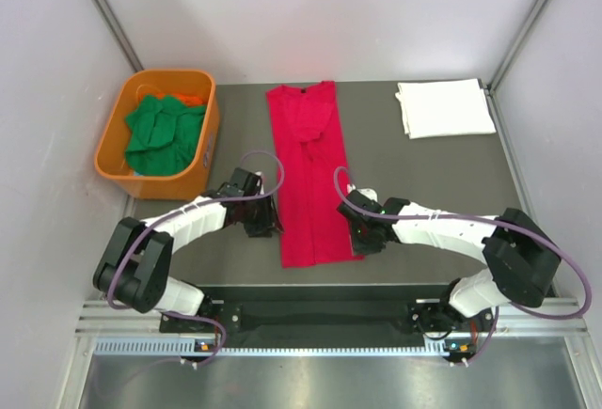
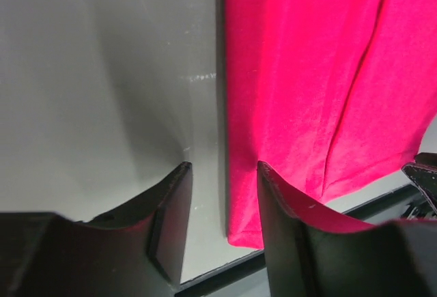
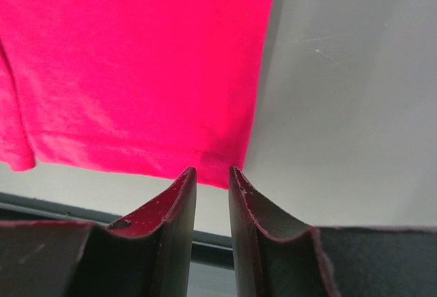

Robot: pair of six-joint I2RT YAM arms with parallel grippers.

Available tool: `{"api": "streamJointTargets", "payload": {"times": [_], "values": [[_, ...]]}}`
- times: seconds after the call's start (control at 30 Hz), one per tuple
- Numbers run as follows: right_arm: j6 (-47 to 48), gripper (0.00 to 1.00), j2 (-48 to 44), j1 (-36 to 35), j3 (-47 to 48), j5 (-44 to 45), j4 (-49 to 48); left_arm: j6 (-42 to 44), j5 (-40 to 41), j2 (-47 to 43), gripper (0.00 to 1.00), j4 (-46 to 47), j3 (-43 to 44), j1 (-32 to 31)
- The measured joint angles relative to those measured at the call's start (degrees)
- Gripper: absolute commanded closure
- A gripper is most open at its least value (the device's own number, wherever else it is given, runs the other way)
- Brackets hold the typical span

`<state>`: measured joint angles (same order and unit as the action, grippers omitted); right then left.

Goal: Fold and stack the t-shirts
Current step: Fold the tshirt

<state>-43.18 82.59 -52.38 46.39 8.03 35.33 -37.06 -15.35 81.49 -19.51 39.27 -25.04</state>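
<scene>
Red t-shirt (image 1: 310,174) in all 3 views, white t-shirt (image 1: 444,108) overhead only

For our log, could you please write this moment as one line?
red t-shirt: flat | left claw: open | right claw: slightly open, empty

Two grippers, the left gripper (image 1: 259,226) and the right gripper (image 1: 369,235), are flanking one red t-shirt (image 1: 310,174) between their jaws, one white t-shirt (image 1: 445,108) is lying beyond the right jaws, and one orange tub (image 1: 203,160) beyond the left jaws is holding green t-shirts (image 1: 165,132) — too bunched to count.
</scene>
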Motion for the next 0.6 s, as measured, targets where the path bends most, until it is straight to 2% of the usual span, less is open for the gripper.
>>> {"api": "streamJointTargets", "payload": {"times": [0.43,0.6], "values": [[-0.5,0.80,1.6,-0.5,-0.1,3.1,0.0,-1.3,0.0,2.8,0.80,3.3,-0.3,-0.9],[-0.7,0.82,1.6,-0.5,-1.6,3.3,-1.5,-2.1,-0.7,3.9,0.85,4.5,-0.3,-0.9]]}}
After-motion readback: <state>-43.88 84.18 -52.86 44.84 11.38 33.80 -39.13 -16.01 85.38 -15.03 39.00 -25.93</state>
